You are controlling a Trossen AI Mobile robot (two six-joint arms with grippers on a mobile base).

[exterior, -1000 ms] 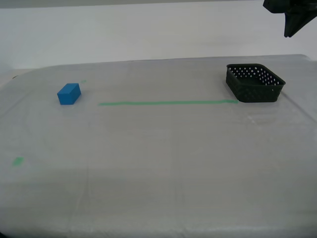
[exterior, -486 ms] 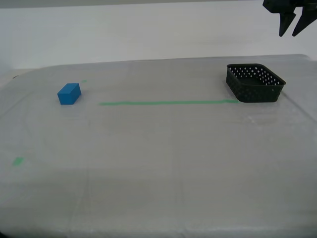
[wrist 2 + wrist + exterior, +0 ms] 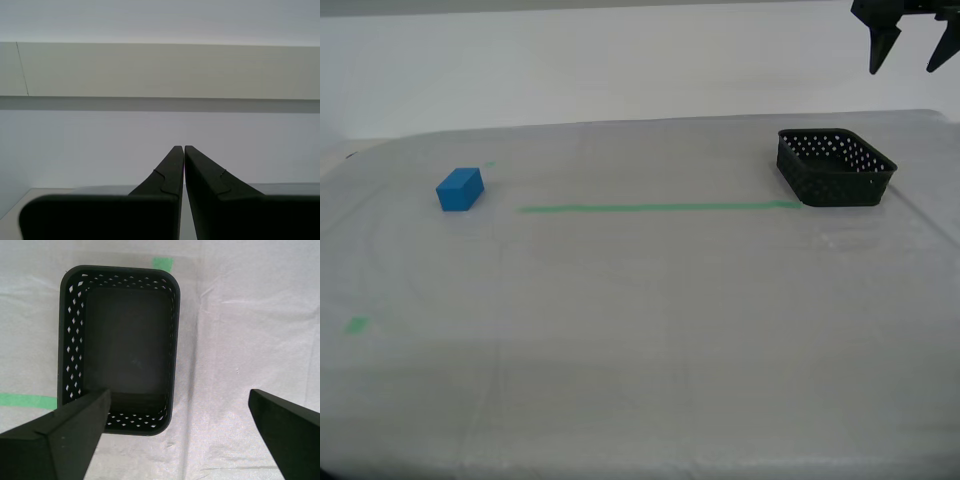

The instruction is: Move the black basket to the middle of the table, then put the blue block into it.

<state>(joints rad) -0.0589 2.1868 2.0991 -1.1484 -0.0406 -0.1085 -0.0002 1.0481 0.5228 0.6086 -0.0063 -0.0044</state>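
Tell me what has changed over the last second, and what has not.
My first gripper, high above the black basket, has opened: its fingers were together a second ago and now stand wide apart. It holds nothing. The basket, the blue block and the table have stayed as they were.

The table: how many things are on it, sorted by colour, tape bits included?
Black: 1, the black basket
Blue: 1, the blue block
Green: 4, the long tape line and three small tape marks
Total: 6 on the table
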